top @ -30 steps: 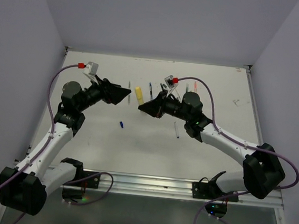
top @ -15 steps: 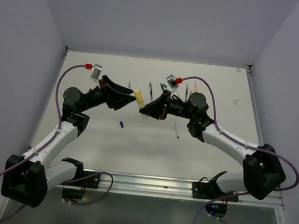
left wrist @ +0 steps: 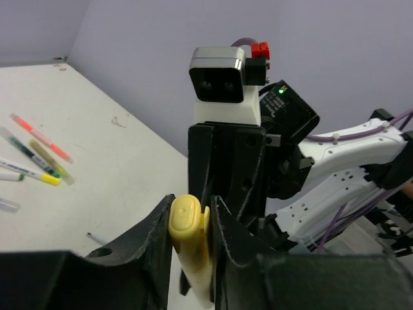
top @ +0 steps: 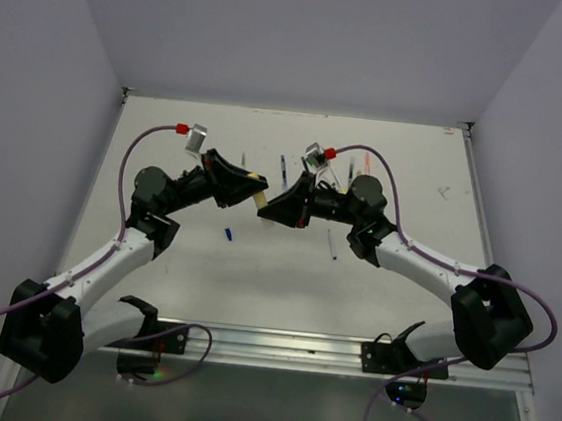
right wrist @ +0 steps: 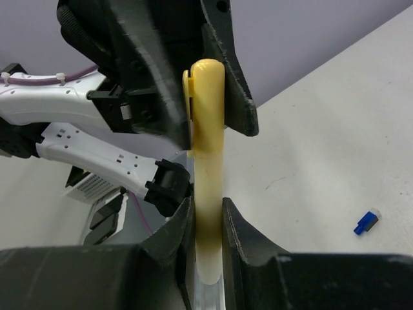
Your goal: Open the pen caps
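The glossy, rounded yellow highlighter (right wrist: 208,161) is held off the tabletop (top: 255,278) at the centre of the top view, between the two arms. The right gripper (right wrist: 206,208) has its matte black jaws clamped on the smooth barrel, low in the right wrist frame. The yellow cap (left wrist: 188,223), blunt-domed with a flat clip along one side, sits at the other end. The left gripper (left wrist: 189,208) has closed its two curved, rough-edged black jaws on it, one pressing each side.

One small, blocky blue cap (right wrist: 365,222) lies alone on the bare white matte tabletop, at the lower right of the right wrist frame.

At the left edge of the left wrist frame lies a loose cluster of slim pens (left wrist: 35,152). At least four can be counted: one orange-red, one dark green, one olive, and one white with a yellow end.
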Controlling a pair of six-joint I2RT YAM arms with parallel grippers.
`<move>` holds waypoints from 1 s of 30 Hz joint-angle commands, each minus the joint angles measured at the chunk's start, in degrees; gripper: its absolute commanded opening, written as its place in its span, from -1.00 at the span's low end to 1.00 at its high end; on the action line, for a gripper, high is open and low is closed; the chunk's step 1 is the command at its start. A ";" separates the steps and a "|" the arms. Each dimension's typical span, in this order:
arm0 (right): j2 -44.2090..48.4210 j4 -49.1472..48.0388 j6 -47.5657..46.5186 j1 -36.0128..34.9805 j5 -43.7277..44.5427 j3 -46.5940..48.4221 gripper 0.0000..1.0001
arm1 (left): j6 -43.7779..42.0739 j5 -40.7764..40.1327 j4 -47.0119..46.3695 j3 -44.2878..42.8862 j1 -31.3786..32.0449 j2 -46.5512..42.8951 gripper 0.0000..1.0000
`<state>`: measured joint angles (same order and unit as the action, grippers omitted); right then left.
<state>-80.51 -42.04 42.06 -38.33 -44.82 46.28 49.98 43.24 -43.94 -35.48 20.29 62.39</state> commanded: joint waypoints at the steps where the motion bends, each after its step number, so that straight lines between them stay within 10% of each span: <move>1: 0.00 -3.84 0.48 -0.17 -1.33 1.71 -1.00 | -0.58 -2.28 -3.52 -1.96 0.27 -0.78 -0.53; 5: -0.70 -3.92 0.30 -0.17 -1.68 1.18 -1.00 | -0.67 -3.16 -3.43 -1.69 0.27 -1.39 -1.00; 30: -1.49 -8.31 -0.67 -0.96 -7.30 -17.19 -1.00 | -2.16 -21.80 -18.73 -10.39 -3.33 -3.77 -1.00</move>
<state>-82.87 -47.94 41.04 -39.09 -49.52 29.39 49.69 26.72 -56.10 -44.18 17.39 59.35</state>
